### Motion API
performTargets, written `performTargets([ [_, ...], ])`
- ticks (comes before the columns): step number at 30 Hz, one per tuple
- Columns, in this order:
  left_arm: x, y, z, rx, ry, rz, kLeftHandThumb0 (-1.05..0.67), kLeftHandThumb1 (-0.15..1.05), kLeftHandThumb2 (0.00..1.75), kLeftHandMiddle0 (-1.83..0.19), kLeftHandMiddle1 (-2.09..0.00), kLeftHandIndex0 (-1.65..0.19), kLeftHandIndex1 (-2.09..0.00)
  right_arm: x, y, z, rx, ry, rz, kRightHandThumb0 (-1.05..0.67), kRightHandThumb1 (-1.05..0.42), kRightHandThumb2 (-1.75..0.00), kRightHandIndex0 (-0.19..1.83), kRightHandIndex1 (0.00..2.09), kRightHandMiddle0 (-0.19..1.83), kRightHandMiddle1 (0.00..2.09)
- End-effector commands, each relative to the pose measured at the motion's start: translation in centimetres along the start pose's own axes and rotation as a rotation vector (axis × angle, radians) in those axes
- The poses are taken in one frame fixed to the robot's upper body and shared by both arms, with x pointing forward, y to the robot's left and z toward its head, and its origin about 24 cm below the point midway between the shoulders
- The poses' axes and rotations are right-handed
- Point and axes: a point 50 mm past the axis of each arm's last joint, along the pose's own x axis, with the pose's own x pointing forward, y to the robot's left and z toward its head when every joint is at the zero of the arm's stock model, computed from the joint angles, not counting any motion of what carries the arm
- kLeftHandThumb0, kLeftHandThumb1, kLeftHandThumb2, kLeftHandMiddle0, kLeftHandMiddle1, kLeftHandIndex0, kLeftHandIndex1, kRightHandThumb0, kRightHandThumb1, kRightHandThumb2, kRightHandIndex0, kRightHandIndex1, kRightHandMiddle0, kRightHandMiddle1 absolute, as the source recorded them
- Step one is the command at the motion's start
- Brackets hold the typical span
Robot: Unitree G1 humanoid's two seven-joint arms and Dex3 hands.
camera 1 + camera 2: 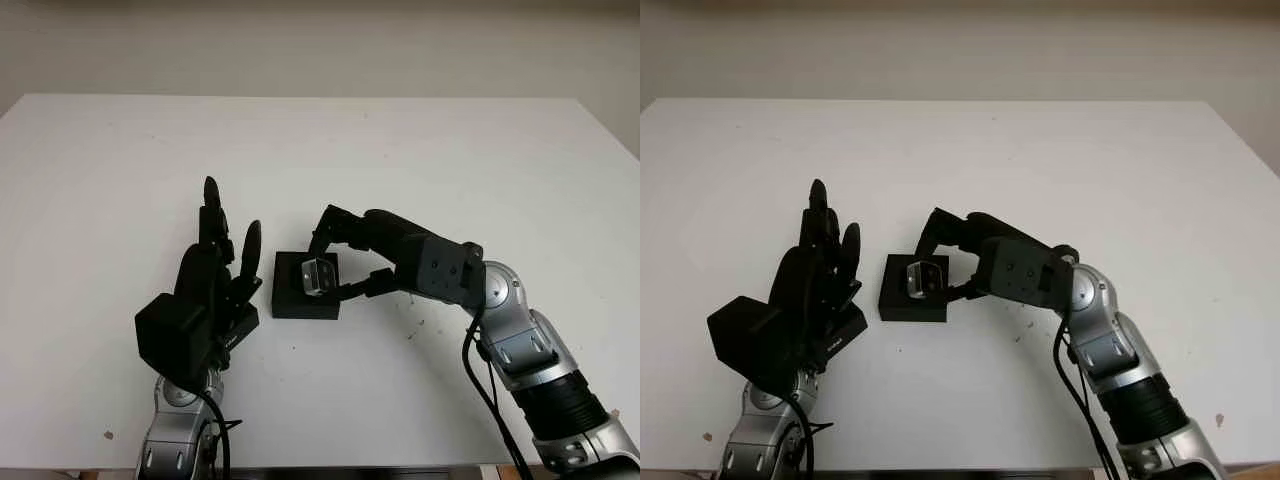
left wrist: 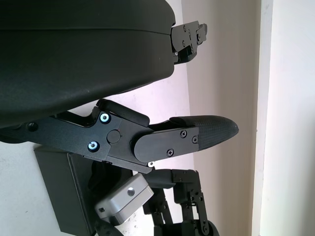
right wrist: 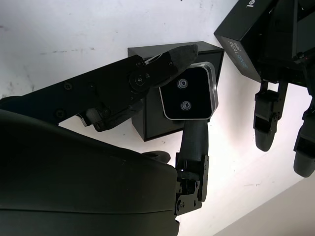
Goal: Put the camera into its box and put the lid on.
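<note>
1. Left eye view: right hand [image 1: 345, 262] reaching in from the lower right, fingers [image 1: 330, 222] clamped on a small silver and black camera [image 1: 318, 275].
2. Camera held between the fingers, right over the open black box [image 1: 305, 287]; cannot tell whether touching the box floor or held just above it.
3. Box sitting on the white tabletop [image 1: 420, 160], directly under the right fingertips, one finger crossing its far edge, another its near right edge.
4. Right wrist view: camera [image 3: 189, 93] face with two round lenses turned toward the wrist, one finger [image 3: 147, 73] pressing on one side, another finger [image 3: 193, 142] on the opposite side, box [image 3: 147, 120] behind it.
5. Left hand [image 1: 215, 275] just beside the box on the robot's left side, fingers pointing up and away, not curled around anything visible from the front.
6. Black lid [image 1: 240, 325] lying under or against the left palm, one corner showing beside the left fingers; cannot tell whether gripped or merely touched.
7. Right wrist view: lid [image 3: 243, 42] appearing as a dark slab with faint printing on its edge, tilted, with left fingers [image 3: 266, 120] hanging past it.
8. Left wrist view: left finger [image 2: 197, 135] stretched straight, camera [image 2: 125, 199] and box [image 2: 64, 191] beyond it, near the right fingers [image 2: 184, 196].
9. Lid apart from the box, not on it.
</note>
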Motion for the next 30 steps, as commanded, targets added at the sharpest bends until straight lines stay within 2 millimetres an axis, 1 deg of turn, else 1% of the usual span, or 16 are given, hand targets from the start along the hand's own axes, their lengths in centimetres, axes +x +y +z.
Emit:
performTargets([
  [1,0.1,-0.3,-0.1,-0.004,-0.001,-0.002,-0.69,1.05,0.55,0.19,-0.03,0.19,-0.02,0.0,-0.2,0.5,0.013,-0.028,-0.032,-0.41,-1.05,-0.10,0.24,0.07,0.05,2.03],
  [11,0.0,-0.5,-0.3,-0.009,0.004,0.001,-0.70,1.05,0.55,0.19,-0.05,0.19,-0.02,0.5,-0.5,0.1,0.025,-0.012,-0.068,-0.38,-1.05,-0.12,0.24,0.07,-0.01,2.07],
  [19,-0.1,-0.6,-0.4,-0.012,0.008,0.005,-0.70,1.05,0.54,0.18,-0.05,0.19,-0.04,0.8,-0.5,-0.2,0.007,-0.016,-0.083,-0.37,-1.05,-0.10,0.25,0.08,0.03,2.02],
  [30,-0.1,-0.7,-0.4,-0.023,0.007,0.005,-0.69,1.05,0.54,0.19,-0.04,0.19,-0.03,1.2,-0.5,-1.0,-0.033,0.018,-0.054,-0.35,-1.04,-0.07,0.27,0.09,0.08,2.02],
])
